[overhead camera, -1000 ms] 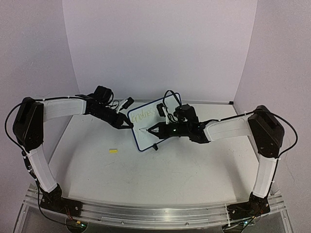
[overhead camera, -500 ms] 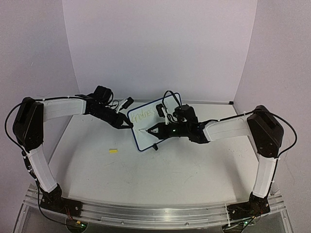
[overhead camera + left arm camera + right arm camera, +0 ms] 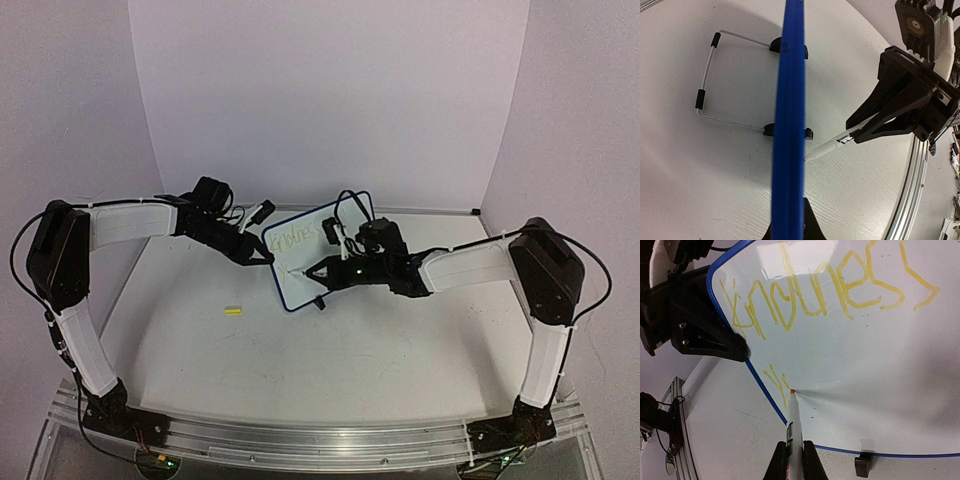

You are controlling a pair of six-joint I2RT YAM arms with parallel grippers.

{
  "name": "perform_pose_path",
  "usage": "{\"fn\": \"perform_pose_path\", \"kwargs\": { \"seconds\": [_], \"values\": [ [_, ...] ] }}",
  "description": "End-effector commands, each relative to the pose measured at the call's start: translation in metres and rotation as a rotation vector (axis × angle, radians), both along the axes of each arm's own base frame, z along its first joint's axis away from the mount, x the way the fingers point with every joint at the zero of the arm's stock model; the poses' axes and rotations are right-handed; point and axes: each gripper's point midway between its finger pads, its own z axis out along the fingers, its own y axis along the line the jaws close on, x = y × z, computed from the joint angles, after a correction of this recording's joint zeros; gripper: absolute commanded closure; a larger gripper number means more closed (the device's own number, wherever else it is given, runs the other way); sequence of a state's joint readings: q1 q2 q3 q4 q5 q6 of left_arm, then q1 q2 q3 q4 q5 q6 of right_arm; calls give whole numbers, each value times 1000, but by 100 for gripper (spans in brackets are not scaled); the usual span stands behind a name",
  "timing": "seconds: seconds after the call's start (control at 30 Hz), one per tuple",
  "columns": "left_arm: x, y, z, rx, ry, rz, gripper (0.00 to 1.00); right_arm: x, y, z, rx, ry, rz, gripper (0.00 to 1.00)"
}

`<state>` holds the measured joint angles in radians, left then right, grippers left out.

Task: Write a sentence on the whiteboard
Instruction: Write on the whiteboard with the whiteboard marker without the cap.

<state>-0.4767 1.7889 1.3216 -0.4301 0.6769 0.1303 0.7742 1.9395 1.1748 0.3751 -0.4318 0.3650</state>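
Note:
The whiteboard point(image 3: 318, 248) stands tilted on the table, white with a thin blue rim point(image 3: 790, 125). My left gripper point(image 3: 262, 256) is shut on its left edge, and its dark fingers point(image 3: 715, 342) show on the rim. My right gripper point(image 3: 794, 449) is shut on a white marker point(image 3: 794, 422). The marker's tip touches the board's face at the lower left. The sentence point(image 3: 830, 295) is in yellow strokes: one word fills the top line, and a few short strokes point(image 3: 776, 382) begin a second line beside the tip. In the left wrist view the marker point(image 3: 827, 147) meets the edge-on board.
A small yellow cap point(image 3: 233, 311) lies on the table left of the board. The wire stand point(image 3: 707, 75) and a black clip foot point(image 3: 862, 465) sit under the board. An aluminium rail point(image 3: 300, 435) runs along the near edge. Walls close in on three sides.
My right gripper has shifted very slightly with the marker at the board's lower left. The left arm and the board have stayed put.

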Motion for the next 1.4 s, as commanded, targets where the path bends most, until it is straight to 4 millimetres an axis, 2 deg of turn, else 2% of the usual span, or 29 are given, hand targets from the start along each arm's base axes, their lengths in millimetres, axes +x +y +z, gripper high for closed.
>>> {"fn": "perform_pose_path", "kwargs": {
  "seconds": [0.0,0.23,0.43,0.73,0.97,1.1,1.37],
  "values": [
    [7,-3,13,-6,-35,-7,100,13,-11,27,7,-75,-73,100],
    [7,-4,14,-8,-38,-9,100,14,-8,39,24,-94,-69,100],
    [7,-4,14,-9,-35,-9,100,16,3,43,45,-89,-33,100],
    [7,-4,14,-11,-34,-9,100,13,11,25,28,-45,5,100],
    [7,-5,15,-13,-35,-9,100,8,6,10,3,-17,7,100],
    [7,-5,14,-12,-35,-8,100,7,2,6,-7,-12,-7,100],
    [7,-5,15,-14,-36,-9,100,6,0,11,-1,-19,-12,100]
  ]
}}
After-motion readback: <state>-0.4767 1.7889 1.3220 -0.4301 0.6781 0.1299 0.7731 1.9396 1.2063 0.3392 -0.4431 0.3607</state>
